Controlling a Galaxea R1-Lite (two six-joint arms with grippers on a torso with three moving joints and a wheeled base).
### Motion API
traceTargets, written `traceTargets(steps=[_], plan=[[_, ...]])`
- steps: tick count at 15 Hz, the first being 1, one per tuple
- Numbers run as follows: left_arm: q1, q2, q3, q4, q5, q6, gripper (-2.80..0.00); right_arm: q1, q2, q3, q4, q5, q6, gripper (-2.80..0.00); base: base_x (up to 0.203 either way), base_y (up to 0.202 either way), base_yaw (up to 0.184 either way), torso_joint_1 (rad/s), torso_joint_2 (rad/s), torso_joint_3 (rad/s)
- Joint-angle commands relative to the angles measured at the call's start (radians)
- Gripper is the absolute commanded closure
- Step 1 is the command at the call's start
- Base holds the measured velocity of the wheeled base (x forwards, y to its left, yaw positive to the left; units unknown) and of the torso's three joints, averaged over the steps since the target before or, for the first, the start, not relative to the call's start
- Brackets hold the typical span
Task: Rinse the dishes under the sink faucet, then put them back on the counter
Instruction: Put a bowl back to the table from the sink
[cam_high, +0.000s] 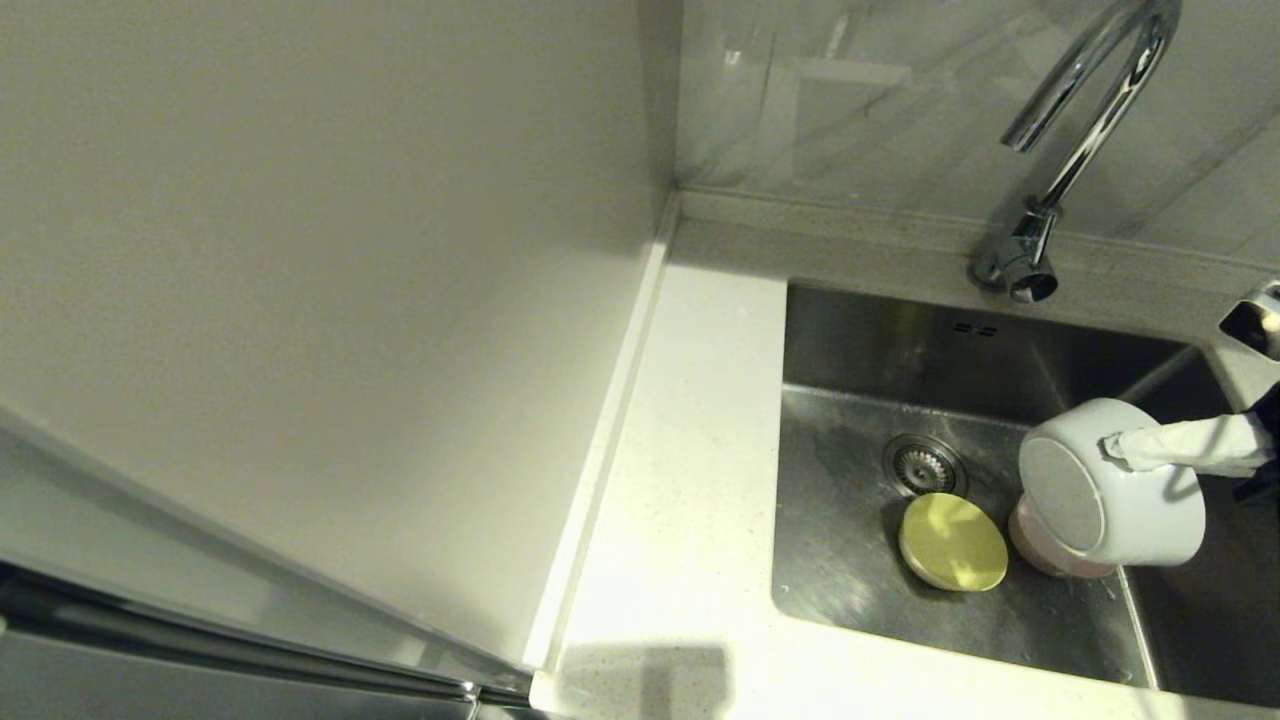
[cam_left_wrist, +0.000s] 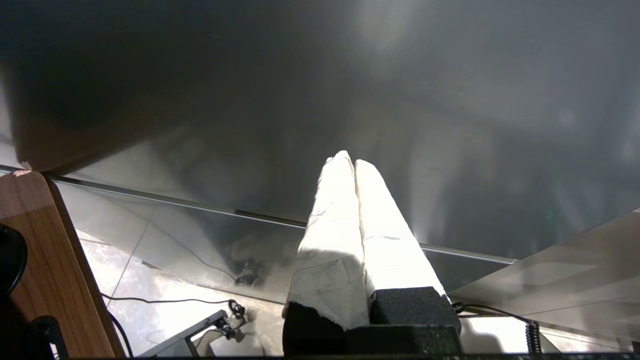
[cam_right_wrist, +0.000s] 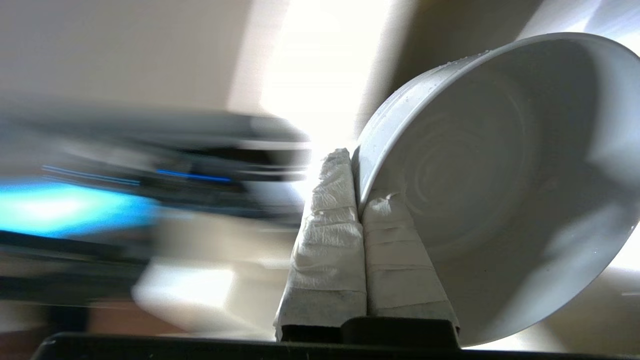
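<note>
Head view: right gripper comes in from the right edge over the sink, white-wrapped fingers clamped on the rim of the pale blue bowl. Bowl is held tipped on its side in the air, base facing left, above the right part of the basin. Pink bowl sits on the sink floor partly hidden under it. Yellow bowl sits upright on the sink floor, just beside the drain. Faucet stands behind the basin, spout curving left. Counter runs along the sink's left side.

Left wrist view: left gripper parked away from the sink, fingers pressed together, nothing between them.

Right wrist view: fingers pinch the bowl's rim, one inside, one outside; droplets on the rim.
</note>
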Motion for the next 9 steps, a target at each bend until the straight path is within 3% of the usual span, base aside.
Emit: traceTargets(steps=[1, 5, 9], plan=[[0.000, 0.000, 0.003, 0.000, 0.000, 0.000, 0.00, -0.093, -0.032, 0.051, -0.371, -0.063, -0.221, 0.00, 0.000, 0.000, 0.000, 0.000, 0.00, 0.000], [0.000, 0.000, 0.003, 0.000, 0.000, 0.000, 0.00, -0.160, -0.025, -0.028, -0.831, -0.093, -0.238, 0.00, 0.000, 0.000, 0.000, 0.000, 0.00, 0.000], [0.000, 0.000, 0.003, 0.000, 0.000, 0.000, 0.00, -0.187, 0.047, -0.129, -1.122, -0.388, -0.236, 0.00, 0.000, 0.000, 0.000, 0.000, 0.00, 0.000]])
